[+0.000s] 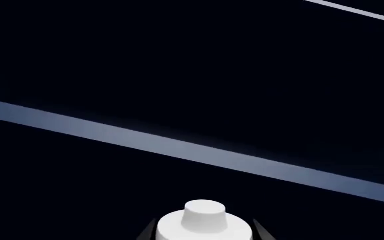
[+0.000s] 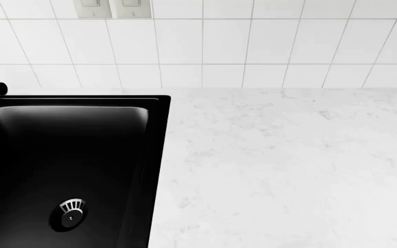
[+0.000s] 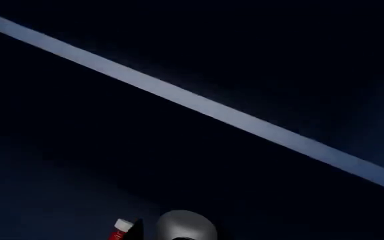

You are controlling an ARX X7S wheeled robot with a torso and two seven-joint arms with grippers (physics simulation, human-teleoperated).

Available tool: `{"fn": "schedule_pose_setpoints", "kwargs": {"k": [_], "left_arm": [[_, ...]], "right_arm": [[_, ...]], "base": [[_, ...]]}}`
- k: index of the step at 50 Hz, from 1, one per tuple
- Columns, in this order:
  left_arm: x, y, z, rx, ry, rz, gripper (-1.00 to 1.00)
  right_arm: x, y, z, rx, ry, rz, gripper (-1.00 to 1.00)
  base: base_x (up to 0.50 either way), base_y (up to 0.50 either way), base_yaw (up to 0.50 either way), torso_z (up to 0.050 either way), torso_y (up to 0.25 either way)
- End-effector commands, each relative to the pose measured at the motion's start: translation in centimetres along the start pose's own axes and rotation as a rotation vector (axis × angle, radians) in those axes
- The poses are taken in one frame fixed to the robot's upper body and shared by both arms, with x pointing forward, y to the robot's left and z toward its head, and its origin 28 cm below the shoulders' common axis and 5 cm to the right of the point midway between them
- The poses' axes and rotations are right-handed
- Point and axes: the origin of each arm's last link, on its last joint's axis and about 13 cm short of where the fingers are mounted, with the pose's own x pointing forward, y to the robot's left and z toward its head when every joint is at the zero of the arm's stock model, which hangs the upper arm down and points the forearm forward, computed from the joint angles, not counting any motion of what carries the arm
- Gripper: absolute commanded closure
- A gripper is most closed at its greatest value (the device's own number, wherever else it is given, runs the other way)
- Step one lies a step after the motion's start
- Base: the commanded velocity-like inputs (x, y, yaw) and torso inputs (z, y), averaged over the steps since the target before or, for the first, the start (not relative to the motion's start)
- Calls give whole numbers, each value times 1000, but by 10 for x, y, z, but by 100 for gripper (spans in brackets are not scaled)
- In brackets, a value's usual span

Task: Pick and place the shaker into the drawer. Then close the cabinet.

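1. Two wrist views show mostly dark navy-blue cabinet [image 1: 178, 65] surfaces crossed by a pale lit edge.
2. Left wrist view: a white stepped cylinder [image 1: 204, 222] sits at the frame edge between dark gripper parts; I cannot tell whether the left gripper is apart or together.
3. Right wrist view: a grey rounded part [image 3: 185, 226] and a small red-and-white bottle [image 3: 120, 229]; the right gripper's state cannot be told.
4. Head view: black sink [image 2: 158, 134], white marble table [image 2: 288, 165], tiled wall [image 2: 268, 41]. No shaker or drawer can be identified.
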Motion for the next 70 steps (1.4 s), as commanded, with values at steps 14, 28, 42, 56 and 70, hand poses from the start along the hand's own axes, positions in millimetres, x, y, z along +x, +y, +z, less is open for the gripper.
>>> {"fn": "schedule_pose_setpoints", "kwargs": {"k": [14,28,42,56,70], "left_arm": [[-5,-8,-8,-44,40,-24,100],[-10,-8,-13,-50,58,-23,100],[-13,-6,-17,-54,69,-21,100],[-66,-1,-25,-139,160,-88,100],[-211,36,-67,-162,407,-125,100]], "right_arm": [[-10,7,32,-132,-188,-29,100],[-9,6,27,-91,-166,-26,100],[-6,10,25,-61,-159,-6,100],[-31,43,-8,-76,-48,157,100],[-135,108,-99,59,164,18,100]], "base": [[-314,1,0,0,1],[-500,1,0,0,0],[-500,1,0,0,0],[-90,0,0,0,0],[0,0,0,0,0]]}}
